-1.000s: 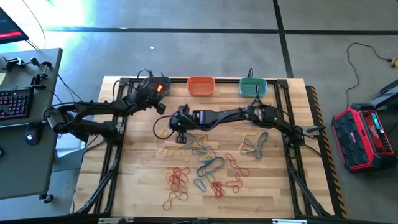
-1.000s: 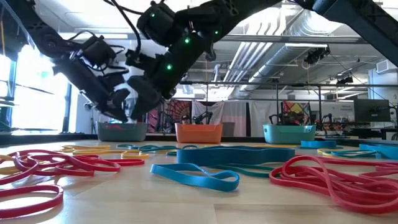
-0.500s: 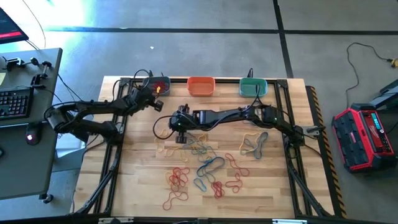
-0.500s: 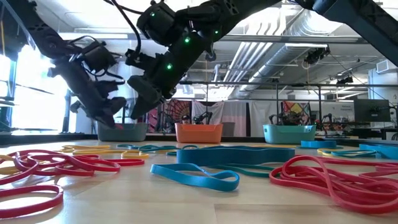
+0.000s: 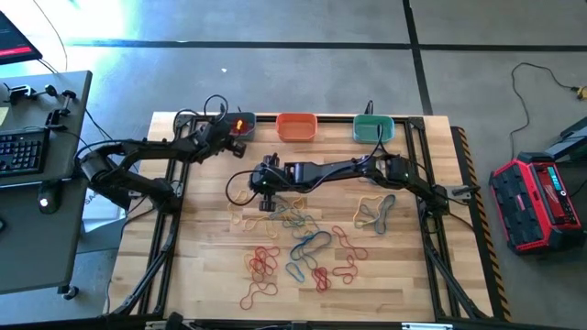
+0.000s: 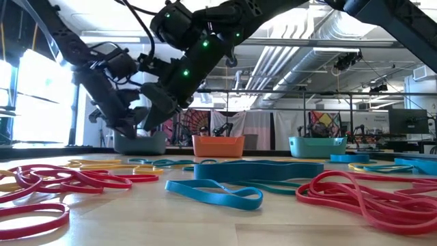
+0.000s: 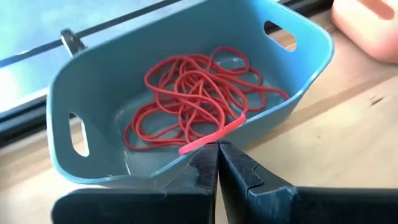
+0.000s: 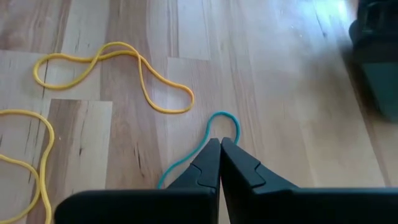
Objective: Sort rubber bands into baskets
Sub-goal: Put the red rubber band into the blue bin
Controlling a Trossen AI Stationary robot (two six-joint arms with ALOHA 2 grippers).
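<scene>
Loose red, yellow and blue-teal rubber bands (image 5: 298,240) lie spread over the middle of the wooden table. Three baskets stand along the far edge: grey-blue (image 7: 292,106), orange (image 5: 296,126) and teal-green (image 5: 373,127). A tangle of red bands (image 7: 193,93) lies on the grey-blue basket's floor. My left gripper (image 7: 217,148) is shut at that basket's near rim, with a red band at its tips. My right gripper (image 8: 219,144) hovers low over the table's middle left (image 5: 266,198), shut and empty above a blue-teal band (image 8: 222,118). My left gripper pinches a red band (image 7: 211,134) at its fingertips, coming slanting down from the table's left side. The band lies across the fingers and over the grey-blue basket's near rim (image 7: 273,115). My right gripper has nothing between its fingertips, slanting down. A small loop (image 8: 224,117) of the blue-teal band shows beyond the fingers and a strand (image 8: 171,171) trails back beside them; it rests on the wood.
Yellow bands (image 8: 124,68) lie on the wood just beyond my right gripper. A black frame (image 5: 431,197) runs along the table's sides. A red and black case (image 5: 537,202) stands on the floor to the right, and a desk with a keyboard (image 5: 23,151) to the left.
My left gripper has swung toward the table's far edge, up to the grey-blue basket, turning as it went and staying shut.
</scene>
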